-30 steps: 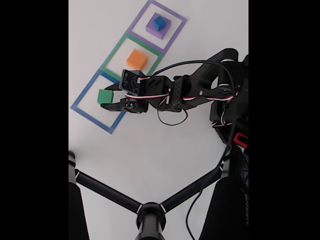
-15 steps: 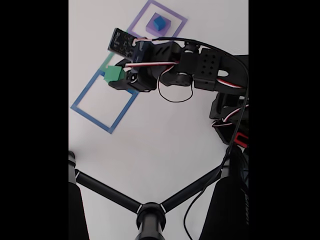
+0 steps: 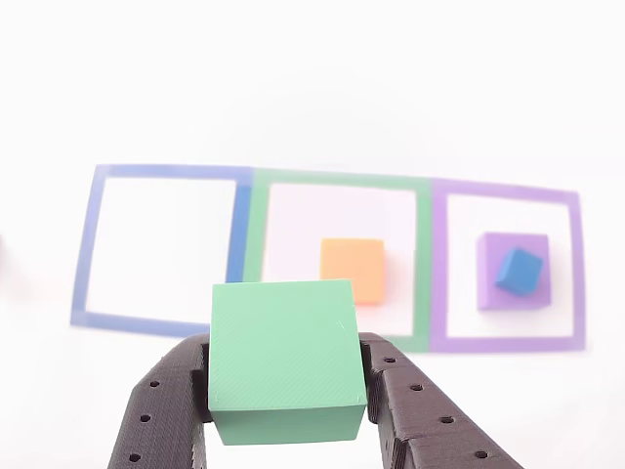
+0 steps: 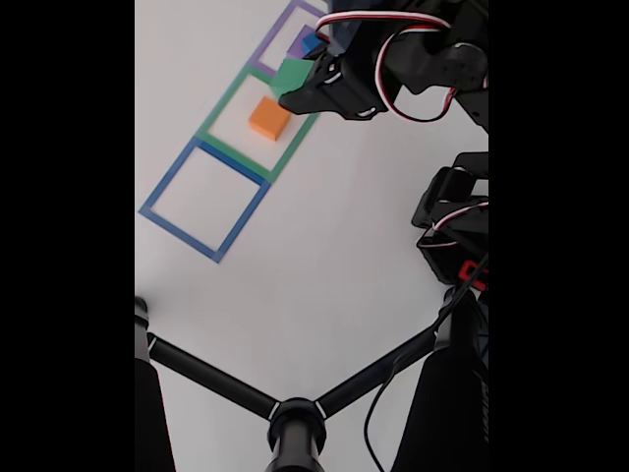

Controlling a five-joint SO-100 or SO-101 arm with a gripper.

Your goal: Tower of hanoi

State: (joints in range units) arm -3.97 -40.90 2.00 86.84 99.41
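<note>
Other view: the gripper clamps the green block aloft; the orange block lies mid-outline, the blue cube tops the purple block. Fixed view: green block probably above the orange block; stacking remains.

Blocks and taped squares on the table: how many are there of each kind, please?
Blocks: 4 (green held between the fingers, orange, purple, blue on purple)
Square outlines: 3 (blue, green, purple)
Total: 7
</note>
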